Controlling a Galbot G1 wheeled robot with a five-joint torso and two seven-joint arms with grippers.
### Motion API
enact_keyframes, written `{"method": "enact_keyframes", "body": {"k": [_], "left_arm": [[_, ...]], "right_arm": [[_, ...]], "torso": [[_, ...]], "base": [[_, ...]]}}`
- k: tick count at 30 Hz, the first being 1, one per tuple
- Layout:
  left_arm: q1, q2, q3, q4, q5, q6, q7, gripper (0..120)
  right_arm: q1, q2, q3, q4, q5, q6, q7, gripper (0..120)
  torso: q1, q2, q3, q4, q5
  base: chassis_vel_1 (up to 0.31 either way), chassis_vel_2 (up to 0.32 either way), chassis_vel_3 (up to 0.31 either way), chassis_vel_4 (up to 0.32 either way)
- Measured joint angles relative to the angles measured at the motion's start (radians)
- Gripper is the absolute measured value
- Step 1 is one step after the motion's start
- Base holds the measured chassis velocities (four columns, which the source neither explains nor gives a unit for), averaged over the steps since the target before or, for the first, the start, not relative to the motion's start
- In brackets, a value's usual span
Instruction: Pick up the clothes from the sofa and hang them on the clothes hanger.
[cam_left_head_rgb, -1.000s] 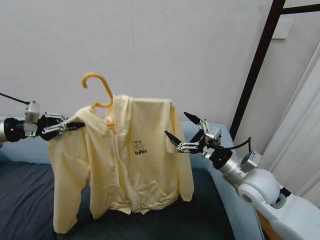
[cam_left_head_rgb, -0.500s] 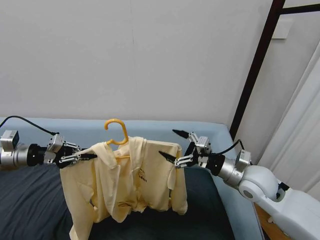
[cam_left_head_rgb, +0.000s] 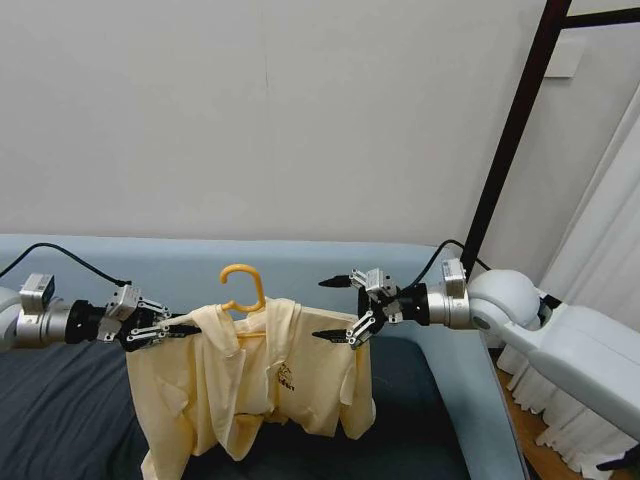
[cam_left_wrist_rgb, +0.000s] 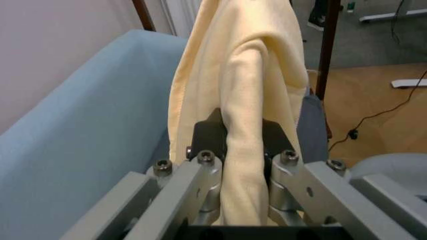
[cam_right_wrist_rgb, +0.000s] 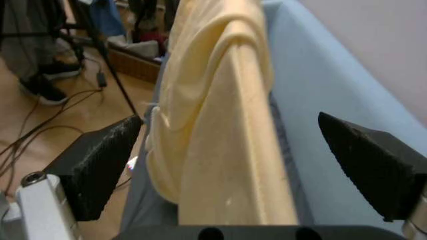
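Head view: a pale-blue sofa (cam_left_head_rgb: 300, 262) with a dark seat cushion (cam_left_head_rgb: 60, 420) stands against a white wall (cam_left_head_rgb: 300, 120). A dark rack post (cam_left_head_rgb: 505, 150) rises at 2 o'clock, with a white curtain (cam_left_head_rgb: 610, 230) beyond it. A yellow hoodie (cam_left_head_rgb: 290, 370) hangs on a yellow hanger (cam_left_head_rgb: 243, 285) above the cushion, at 6 to 7 o'clock in the view. The left gripper (cam_left_head_rgb: 175, 328), at 9 o'clock of the hoodie, has its jaws pinching the shoulder fabric; the left wrist view shows the fold (cam_left_wrist_rgb: 250, 150) clamped between them. The right gripper (cam_left_head_rgb: 320, 310), at 3 o'clock of the hoodie, has its jaws spread, with the other shoulder between them and untouched.
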Motion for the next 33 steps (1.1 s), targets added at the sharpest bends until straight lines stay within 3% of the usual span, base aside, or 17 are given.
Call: {"method": "enact_keyframes", "body": {"k": [3,11,15,22,25,28,33], "left_arm": [[-0.009,0.0,0.003,0.002,0.0,0.0,0.0,7],[-0.012,0.0,0.004,0.003,-0.001,0.0,0.005,7],[-0.012,0.001,0.008,0.002,0.004,-0.001,0.008,7],[-0.01,0.0,0.01,-0.006,0.017,-0.003,0.012,7],[-0.009,-0.002,0.01,-0.011,0.018,-0.004,0.012,7],[-0.009,-0.003,0.011,-0.012,0.018,-0.004,0.011,7],[-0.01,-0.004,0.014,-0.013,0.02,-0.004,0.011,7]], "right_arm": [[0.003,0.015,-0.003,-0.019,-0.006,-0.015,-0.023,99],[-0.006,0.038,-0.004,-0.054,0.005,-0.025,-0.022,73],[-0.004,0.044,-0.002,-0.062,0.013,-0.03,-0.021,52],[-0.003,0.044,0.002,-0.062,0.024,-0.036,-0.031,31],[-0.007,0.044,0.004,-0.062,0.021,-0.041,-0.056,16],[-0.013,0.044,0.006,-0.062,0.018,-0.041,-0.066,9],[-0.023,0.049,0.009,-0.064,0.009,-0.041,-0.07,8]], "torso": [[0.0,0.0,0.0,0.0001,0.0001],[0.0,0.0,0.0,0.0001,0.0001],[0.0,0.0,0.0,0.0002,0.0001],[0.0,0.0,0.0,0.0001,0.0001],[0.0,0.0,0.0,0.0002,0.0001],[0.0,0.0,0.0,0.0001,0.0001],[0.0,0.0,0.0,0.0001,0.0001]], "base": [[0.0,0.0,0.0,0.0],[0.0,0.0,0.0,0.0],[0.0,0.0,0.0,0.0],[0.0,0.0,0.0,0.0],[0.0,0.0,0.0,0.0],[0.0,0.0,0.0,0.0],[0.0,0.0,0.0,0.0]]}}
